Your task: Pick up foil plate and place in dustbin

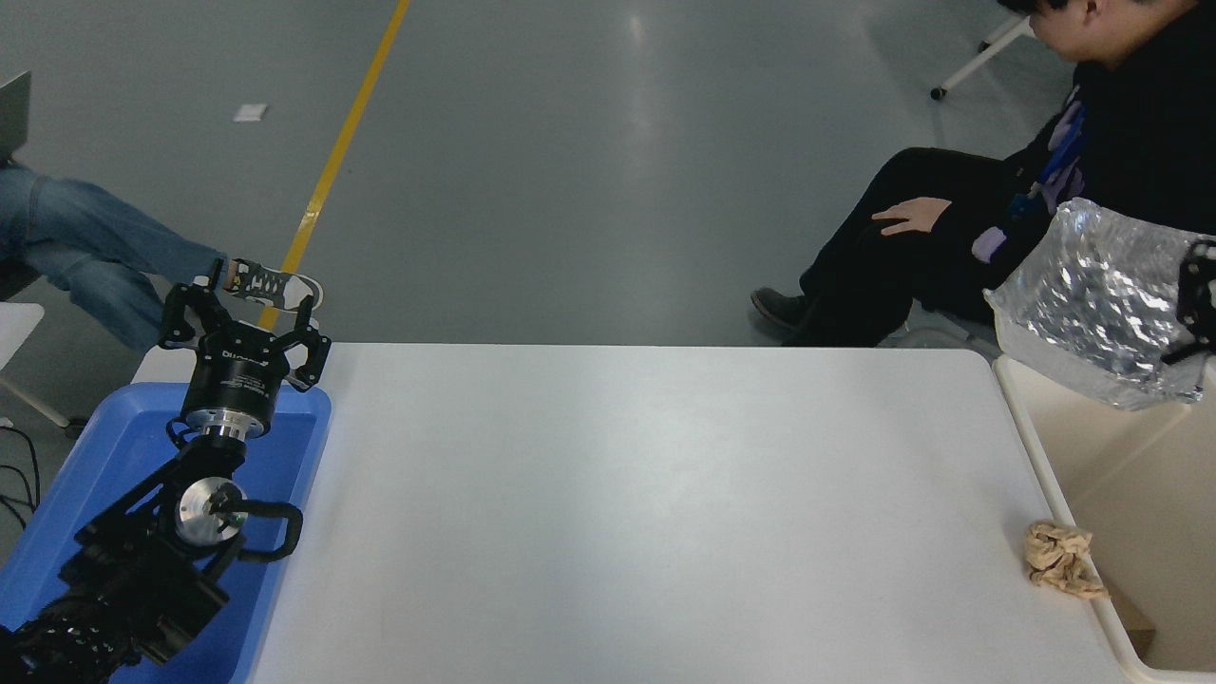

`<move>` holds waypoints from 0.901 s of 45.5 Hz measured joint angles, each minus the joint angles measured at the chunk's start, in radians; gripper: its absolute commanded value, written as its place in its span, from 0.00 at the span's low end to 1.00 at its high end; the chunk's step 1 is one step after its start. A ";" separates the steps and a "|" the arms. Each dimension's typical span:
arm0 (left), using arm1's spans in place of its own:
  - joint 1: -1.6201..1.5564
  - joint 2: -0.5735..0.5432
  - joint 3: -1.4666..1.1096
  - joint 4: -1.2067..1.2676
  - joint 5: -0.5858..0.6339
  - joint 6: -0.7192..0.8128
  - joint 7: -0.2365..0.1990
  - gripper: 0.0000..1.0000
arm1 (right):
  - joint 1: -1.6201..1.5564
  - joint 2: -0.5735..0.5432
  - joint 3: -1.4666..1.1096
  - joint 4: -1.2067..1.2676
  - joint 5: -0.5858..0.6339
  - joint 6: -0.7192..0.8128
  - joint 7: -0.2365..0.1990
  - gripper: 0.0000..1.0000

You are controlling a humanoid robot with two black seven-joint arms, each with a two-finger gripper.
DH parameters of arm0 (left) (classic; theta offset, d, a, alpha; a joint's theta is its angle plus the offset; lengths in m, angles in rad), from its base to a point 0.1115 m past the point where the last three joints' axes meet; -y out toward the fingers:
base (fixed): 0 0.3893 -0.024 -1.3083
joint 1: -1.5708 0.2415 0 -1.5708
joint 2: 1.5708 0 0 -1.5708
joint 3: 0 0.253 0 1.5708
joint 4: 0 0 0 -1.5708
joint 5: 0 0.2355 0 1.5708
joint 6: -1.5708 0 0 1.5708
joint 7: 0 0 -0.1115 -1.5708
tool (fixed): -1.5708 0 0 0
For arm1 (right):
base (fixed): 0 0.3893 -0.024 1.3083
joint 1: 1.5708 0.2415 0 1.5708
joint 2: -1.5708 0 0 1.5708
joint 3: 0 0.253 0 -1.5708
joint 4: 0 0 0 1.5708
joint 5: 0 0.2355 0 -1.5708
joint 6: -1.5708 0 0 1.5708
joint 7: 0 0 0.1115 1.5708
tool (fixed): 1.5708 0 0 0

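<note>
The shiny crinkled foil plate (1092,304) hangs in the air at the right edge of the head view, tilted, above the far end of the cream dustbin (1130,475). My right gripper (1195,302) is mostly out of frame; only its black fingers show, shut on the plate's right rim. My left gripper (242,318) stays parked at the lower left over the blue tray, its fingers spread open and empty.
A blue tray (85,475) sits under the left arm. A crumpled brown paper wad (1059,559) lies on the white table (617,513) beside the dustbin's wall. A person in black sits at the far right; another person's legs show at the far left.
</note>
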 measured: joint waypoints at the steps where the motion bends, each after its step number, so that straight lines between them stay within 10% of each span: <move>1: 0.000 0.000 0.000 -0.001 0.000 0.000 0.000 0.99 | -0.045 -0.003 0.024 -0.021 -0.001 -0.027 0.000 0.00; 41: 0.000 0.000 -0.002 0.000 0.000 0.000 0.000 0.99 | -0.987 0.243 0.486 -0.757 -0.007 -0.430 0.004 0.00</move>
